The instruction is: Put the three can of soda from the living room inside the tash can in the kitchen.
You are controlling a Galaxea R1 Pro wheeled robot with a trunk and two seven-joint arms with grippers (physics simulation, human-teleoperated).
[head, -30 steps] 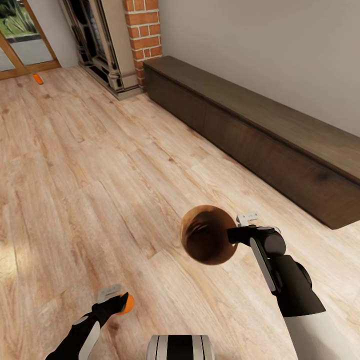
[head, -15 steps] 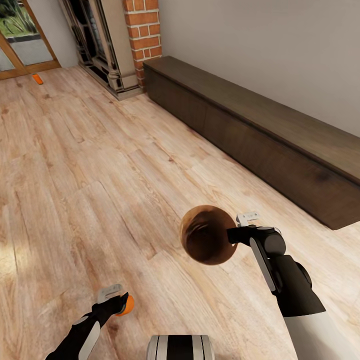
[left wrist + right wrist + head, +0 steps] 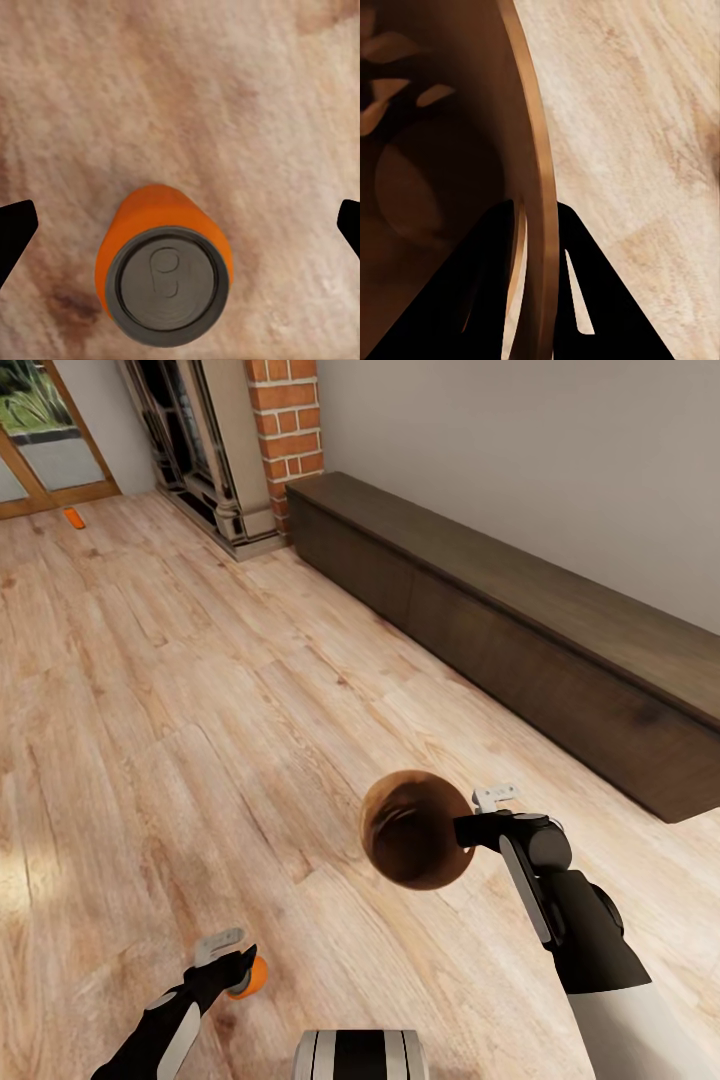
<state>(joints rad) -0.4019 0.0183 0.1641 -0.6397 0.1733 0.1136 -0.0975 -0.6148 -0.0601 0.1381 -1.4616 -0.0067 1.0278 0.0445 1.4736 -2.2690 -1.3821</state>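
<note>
Pale plank floor (image 3: 200, 740): right jaws (image 3: 536, 217) clamp copper bin (image 3: 415, 830) rim (left jaws (image 3: 180, 225) splayed around orange can (image 3: 161, 262)).

No writing, brand or number can be read anywhere. The bright orange cylindrical soda can (image 3: 161, 274) shows a plain side and a grey top with only a pull tab.

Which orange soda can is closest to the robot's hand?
The orange can right at the left gripper, low in the head view. The other orange can lies far off by the glass door.
</note>
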